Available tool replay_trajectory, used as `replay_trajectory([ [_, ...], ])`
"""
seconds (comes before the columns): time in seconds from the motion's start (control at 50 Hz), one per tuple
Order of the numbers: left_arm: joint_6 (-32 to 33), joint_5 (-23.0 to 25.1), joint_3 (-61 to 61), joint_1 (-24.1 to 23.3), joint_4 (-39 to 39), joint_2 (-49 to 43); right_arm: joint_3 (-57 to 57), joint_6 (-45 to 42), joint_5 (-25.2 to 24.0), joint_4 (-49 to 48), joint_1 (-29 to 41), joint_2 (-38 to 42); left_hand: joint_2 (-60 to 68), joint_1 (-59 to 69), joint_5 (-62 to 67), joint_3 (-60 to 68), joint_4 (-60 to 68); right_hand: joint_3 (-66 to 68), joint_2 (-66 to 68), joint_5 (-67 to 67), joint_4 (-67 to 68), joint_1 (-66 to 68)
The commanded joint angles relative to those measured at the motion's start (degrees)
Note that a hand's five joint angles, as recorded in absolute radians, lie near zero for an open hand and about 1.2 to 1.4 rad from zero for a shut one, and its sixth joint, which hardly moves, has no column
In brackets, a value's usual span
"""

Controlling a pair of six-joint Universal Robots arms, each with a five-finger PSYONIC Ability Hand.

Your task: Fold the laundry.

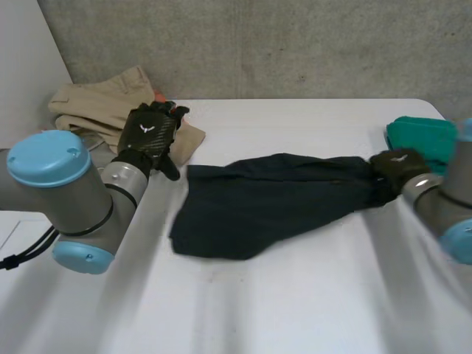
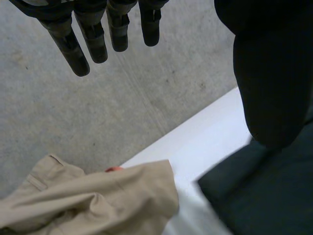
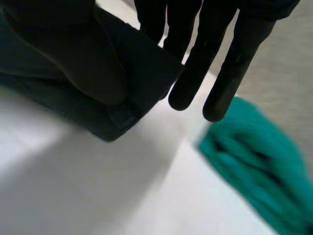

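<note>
Head view: the dark navy garment [image 1: 273, 199] is laid side to side across the counter [image 1: 295, 310], its right end pinched by the right robot hand [image 1: 397, 167]; the left robot hand [image 1: 150, 133], spread and empty, is held near its left corner.

Red scrap [image 1: 158, 96], upper left, mostly behind tan trousers [image 1: 88, 103] and my left hand [image 1: 150, 133]; can't identify it. Dark cloth [image 1: 258, 206], right end pinched in my right hand [image 1: 398, 164]. Teal cloth [image 1: 420, 136] cut by right frame edge, blurred from my right wrist.
</note>
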Motion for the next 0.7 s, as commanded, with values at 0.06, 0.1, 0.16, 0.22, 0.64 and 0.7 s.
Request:
replay_trajectory([
  [0.06, -0.03, 0.11, -4.47, -0.12, 0.0, 5.37, 3.82, -13.87, -0.57, 0.54, -7.84, -7.84, -1.67, -1.0, -3.01, -2.21, -1.57, 11.98, 12.76, 14.1, 11.39, 18.24],
  [0.1, -0.03, 0.11, -5.52, -0.12, 0.0, 5.9, 3.47, -16.77, -0.13, 0.46, -7.31, -7.84, -1.67, -1.0, -3.01, -2.21, -1.57, 11.98, 12.76, 14.1, 11.39, 18.24],
  [0.16, -0.03, 0.11, -6.49, -0.12, 0.0, 6.42, 2.06, -19.85, -1.18, -0.42, -1.88, -8.01, -1.67, -1.0, -3.01, -2.21, -1.57, 11.98, 12.76, 14.1, 11.39, 18.24],
  [0.22, -0.12, 0.02, -6.93, -0.12, 0.0, 6.69, -0.75, -20.21, -1.45, -3.4, 6.03, -7.92, -1.67, -1.0, -3.01, -2.21, -1.57, 11.98, 12.76, 14.1, 11.39, 18.24],
  [0.64, 0.06, -0.59, -4.56, -1.35, 0.09, 9.33, -3.13, -24.37, -18.06, -8.25, 29.87, 3.24, -1.67, -1.0, -3.01, -2.21, -1.57, -58.02, -57.24, -55.9, -58.61, -51.76],
  [0.7, 0.06, -0.68, -2.2, -1.61, -0.34, 9.24, -2.25, -11.02, -17.54, -8.16, 26.36, -1.41, -1.67, -1.0, -3.01, -2.21, -1.57, -58.02, -57.24, -55.9, -58.61, -51.76],
])
